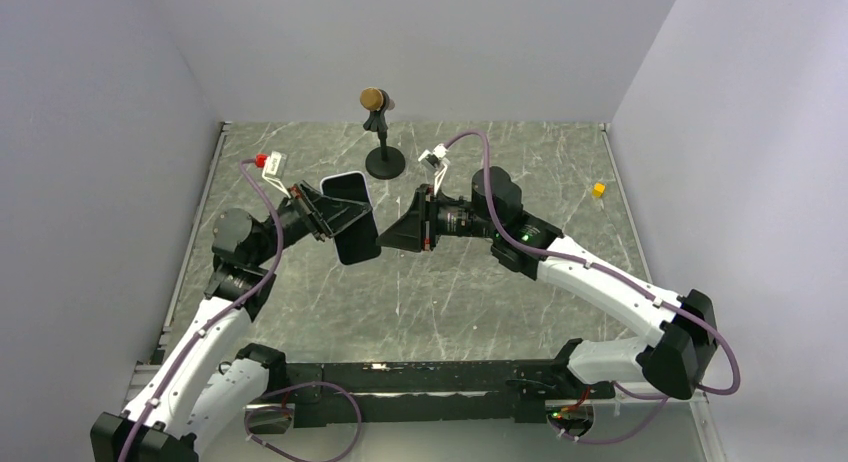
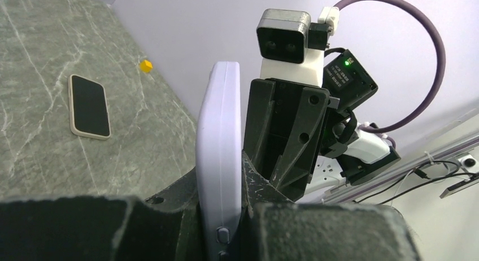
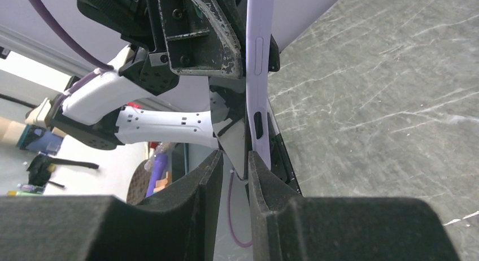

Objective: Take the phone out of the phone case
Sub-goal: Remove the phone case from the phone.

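The lavender phone case (image 1: 352,217) is held upright above the table, its dark face toward the top camera. A phone sits in it. My left gripper (image 1: 330,214) is shut on it; the left wrist view shows the case (image 2: 217,120) edge-on between the jaws of that gripper (image 2: 219,173). My right gripper (image 1: 392,238) faces the case from the right. Its jaws (image 3: 234,158) stand a narrow gap apart with nothing between them, and the case's edge (image 3: 258,57) lies just past the right fingertip. A phone (image 2: 88,105) with a black screen and cream rim lies flat on the table.
A microphone on a round black stand (image 1: 381,132) is at the back centre. A small yellow cube (image 1: 598,190) lies at the right, also in the left wrist view (image 2: 146,65). White walls enclose the grey marble table (image 1: 450,302).
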Controlling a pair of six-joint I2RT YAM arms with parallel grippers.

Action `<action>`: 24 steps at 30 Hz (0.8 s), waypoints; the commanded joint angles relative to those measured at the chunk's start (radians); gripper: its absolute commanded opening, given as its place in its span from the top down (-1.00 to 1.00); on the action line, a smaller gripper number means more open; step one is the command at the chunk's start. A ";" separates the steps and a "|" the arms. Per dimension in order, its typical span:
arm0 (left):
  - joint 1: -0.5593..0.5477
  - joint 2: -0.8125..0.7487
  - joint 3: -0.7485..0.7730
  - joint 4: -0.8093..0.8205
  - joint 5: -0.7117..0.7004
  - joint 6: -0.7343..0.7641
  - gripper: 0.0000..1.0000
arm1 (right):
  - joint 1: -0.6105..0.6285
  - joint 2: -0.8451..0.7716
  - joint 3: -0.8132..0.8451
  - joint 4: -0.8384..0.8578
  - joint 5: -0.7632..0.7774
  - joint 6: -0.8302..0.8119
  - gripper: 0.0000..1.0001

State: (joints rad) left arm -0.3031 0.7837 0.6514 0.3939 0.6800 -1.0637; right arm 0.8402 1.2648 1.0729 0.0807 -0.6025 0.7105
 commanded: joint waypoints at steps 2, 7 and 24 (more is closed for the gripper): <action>-0.010 0.031 -0.016 0.358 0.030 -0.226 1.00 | 0.021 0.060 -0.050 0.108 -0.009 0.051 0.46; -0.013 0.058 -0.045 0.499 0.030 -0.324 1.00 | 0.028 0.109 -0.076 0.189 -0.033 0.102 0.45; -0.016 0.091 -0.083 0.702 0.010 -0.473 1.00 | 0.036 0.192 -0.119 0.233 -0.059 0.138 0.34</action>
State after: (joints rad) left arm -0.2493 0.8665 0.5339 0.7334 0.6838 -1.2869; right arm 0.7929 1.3663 0.9962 0.3752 -0.6849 0.8810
